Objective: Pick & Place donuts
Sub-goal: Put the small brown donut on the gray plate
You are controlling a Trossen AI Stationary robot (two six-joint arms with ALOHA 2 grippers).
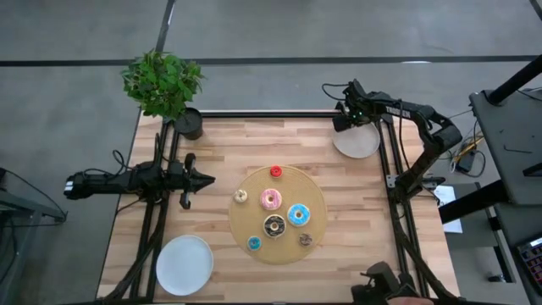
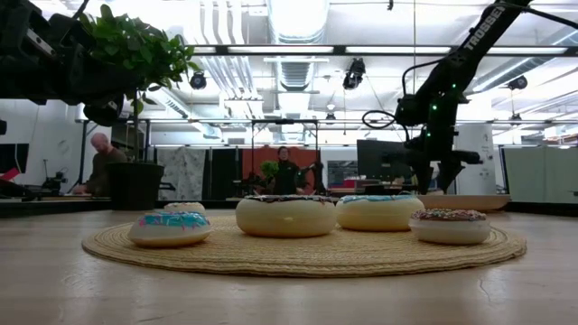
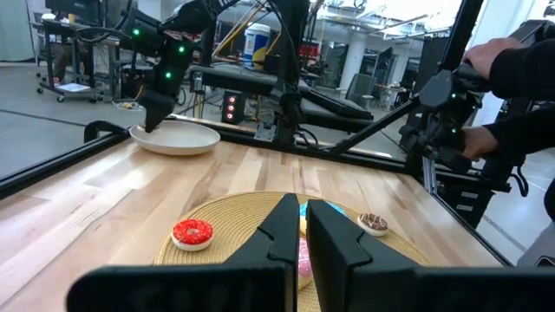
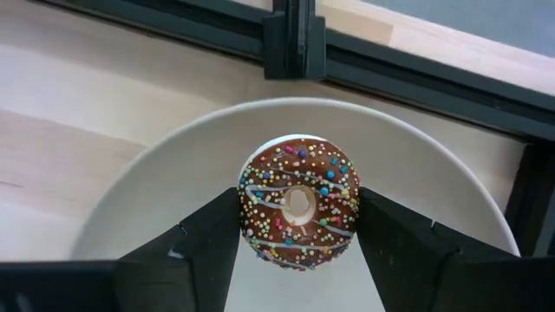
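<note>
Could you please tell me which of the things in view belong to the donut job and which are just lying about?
Part of the job:
- chocolate sprinkled donut, gripped by the right hand over the far white plate
- donuts on the mat: red, pink, blue
- near white plate

Just lying about:
- woven mat
- potted plant
- left hand, shut and empty, waiting beside the mat

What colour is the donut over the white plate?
Chocolate brown donut with coloured sprinkles, seen best in the right wrist view.
</note>
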